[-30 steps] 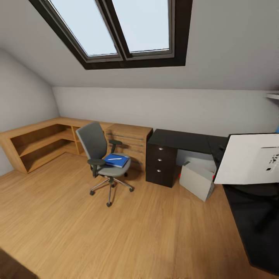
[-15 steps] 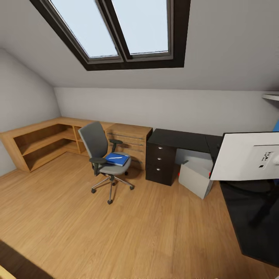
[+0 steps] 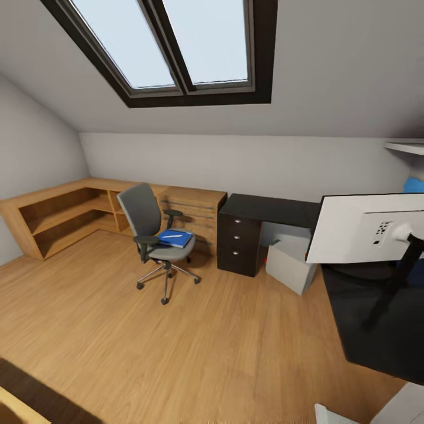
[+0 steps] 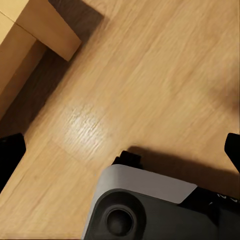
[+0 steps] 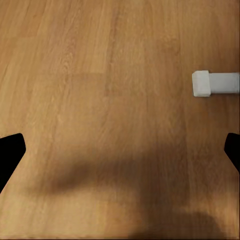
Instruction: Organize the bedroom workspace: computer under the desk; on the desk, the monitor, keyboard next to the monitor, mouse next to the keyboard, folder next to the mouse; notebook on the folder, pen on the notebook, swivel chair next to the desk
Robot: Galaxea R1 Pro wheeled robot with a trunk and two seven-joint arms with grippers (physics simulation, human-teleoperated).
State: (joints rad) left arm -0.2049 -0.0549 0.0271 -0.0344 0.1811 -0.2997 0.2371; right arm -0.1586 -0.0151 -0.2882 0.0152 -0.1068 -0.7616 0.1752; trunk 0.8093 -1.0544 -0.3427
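left claw (image 4: pixel 120 150): my fingertips (image 4: pixel 10 150) sit at opposite edges of the wrist view, spread wide, nothing between them but wood floor (image 4: pixel 150 75); my grey base (image 4: pixel 145 205) is below
right claw (image 5: pixel 120 150): spread wide too, holding nothing, over bare floor; a white leg end (image 5: pixel 215 83) lies near one fingertip
swivel chair (image 3: pixel 154 235): one, on the floor in front of the wooden drawer unit (image 3: pixel 194 215), apart from the desk
folder (image 3: pixel 174 238): one, blue, flat on the chair seat
pen (image 3: pixel 172 235): one thin white stick lying on the folder
notebook: can't make it out
desk (image 3: pixel 268 209): one, L-shaped, black top; three round knobs on its drawers (image 3: pixel 237 242); near wing cut off at the right edge
computer (image 3: pixel 290 265): one pale box on the floor under the desk, just beside the drawers, tilted; red spot at its corner
monitor (image 3: pixel 368 228): one, on the desk's near wing, pale back facing me, right side cut off; base is dark on dark, hard to separate
keyboard, mouse: can't tell
skylight (image 3: pixel 171 44): two panes
wooden shelving (image 3: pixel 56 215): one unit, along the left wall
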